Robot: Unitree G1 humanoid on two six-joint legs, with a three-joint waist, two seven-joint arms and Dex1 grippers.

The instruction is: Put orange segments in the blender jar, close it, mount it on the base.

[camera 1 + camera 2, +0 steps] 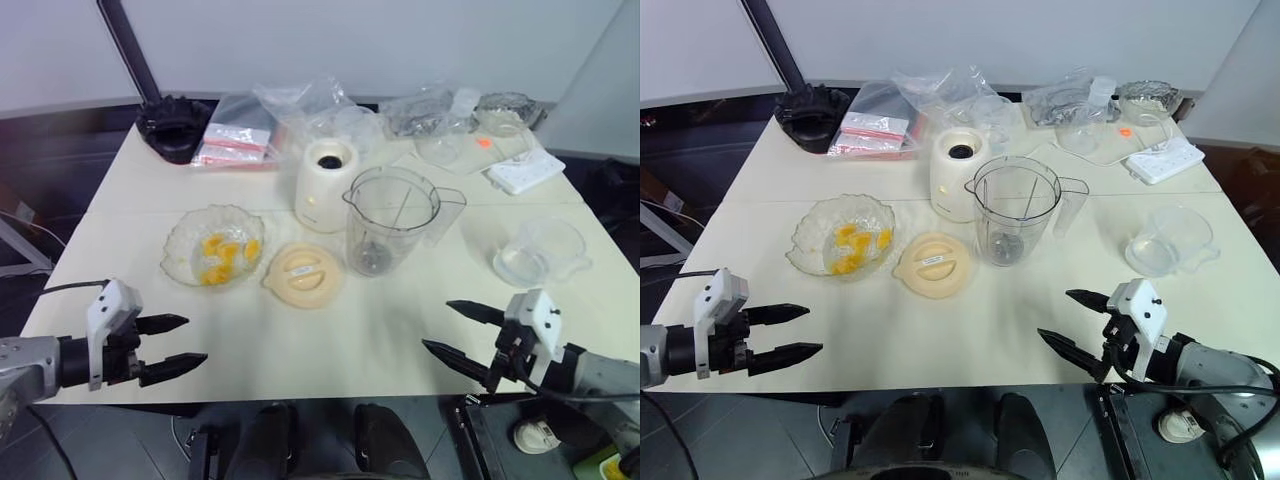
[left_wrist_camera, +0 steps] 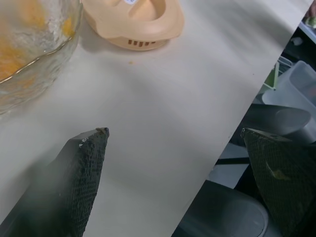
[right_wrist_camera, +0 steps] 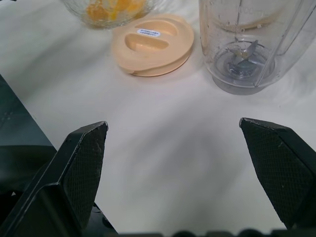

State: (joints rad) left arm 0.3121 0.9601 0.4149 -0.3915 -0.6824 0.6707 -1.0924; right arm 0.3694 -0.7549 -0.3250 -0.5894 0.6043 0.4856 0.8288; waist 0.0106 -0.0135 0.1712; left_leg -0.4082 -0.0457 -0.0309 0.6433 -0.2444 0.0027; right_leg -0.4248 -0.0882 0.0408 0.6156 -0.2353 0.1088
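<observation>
Orange segments point(image 1: 222, 256), small glossy yellow-orange chunks, lie in the scalloped clear glass bowl point(image 1: 180, 246) ahead of my left gripper point(image 1: 178, 343), well apart from it. Both my grippers hang over the near edge of the cream table point(image 1: 340, 340), fingers spread wide and holding nothing; my right gripper point(image 1: 462, 331) is at the near right. Between them and the things ahead runs a broad bare strip of tabletop. Just beyond that strip lies the flat pale-orange round lid point(image 1: 302, 273), beside the bowl. The tall clear plastic blender jar point(image 1: 392, 219) stands upright just right of the lid, its metal blade point(image 3: 243, 53) showing at the bottom. The cream-white rounded base point(image 1: 325, 185) stands close behind the jar on its left. A squat clear cup point(image 1: 541, 252) sits ahead of my right gripper, near the table's right edge.
</observation>
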